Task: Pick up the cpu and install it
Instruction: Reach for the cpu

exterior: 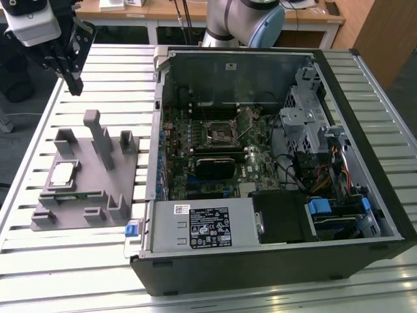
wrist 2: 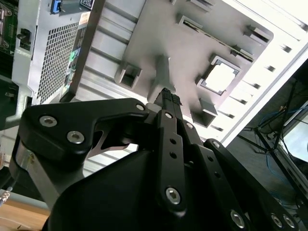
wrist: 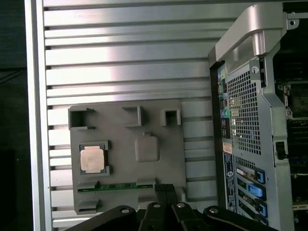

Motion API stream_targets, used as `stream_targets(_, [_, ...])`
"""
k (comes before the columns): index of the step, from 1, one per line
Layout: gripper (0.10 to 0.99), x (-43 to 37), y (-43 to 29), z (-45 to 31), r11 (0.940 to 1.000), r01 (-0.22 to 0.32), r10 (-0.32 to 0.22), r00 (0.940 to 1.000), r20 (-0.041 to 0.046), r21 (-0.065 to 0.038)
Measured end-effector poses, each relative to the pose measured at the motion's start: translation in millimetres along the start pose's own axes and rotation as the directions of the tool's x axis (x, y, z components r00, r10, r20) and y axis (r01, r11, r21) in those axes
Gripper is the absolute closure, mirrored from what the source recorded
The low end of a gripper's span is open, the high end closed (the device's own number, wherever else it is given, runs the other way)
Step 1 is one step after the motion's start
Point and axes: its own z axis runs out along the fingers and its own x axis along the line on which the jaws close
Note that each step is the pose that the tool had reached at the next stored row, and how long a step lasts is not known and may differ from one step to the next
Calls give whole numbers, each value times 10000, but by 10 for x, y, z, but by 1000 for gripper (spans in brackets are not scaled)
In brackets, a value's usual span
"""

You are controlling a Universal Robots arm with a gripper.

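Nothing done yet: cpu (exterior: pixel 63 173) untouched in grey fixture (exterior: pixel 98 189) pocket, mid-left of exterior view, on worktop (exterior: pixel 65 274). Pincer (exterior: pixel 75 83) upper left, narrow, empty, apart from it. Pickup and install both outstanding.

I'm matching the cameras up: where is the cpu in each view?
Exterior view: cpu pocketed in the grey fixture, at the exterior view's left.
First wrist view: cpu in that pocket.
Second wrist view: cpu in that pocket.
Shared landmark: the grey fixture.

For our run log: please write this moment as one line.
gripper: jaws shut, empty, apart from cpu | cpu: seated in fixture | install: not done
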Motion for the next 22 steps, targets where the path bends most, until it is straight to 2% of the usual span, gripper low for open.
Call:
stream_targets(12, [980,362,-28,1,10000,0,0,10000,0,0])
stream_targets(22, [980,607,-47,17,10000,0,0,10000,-9,1])
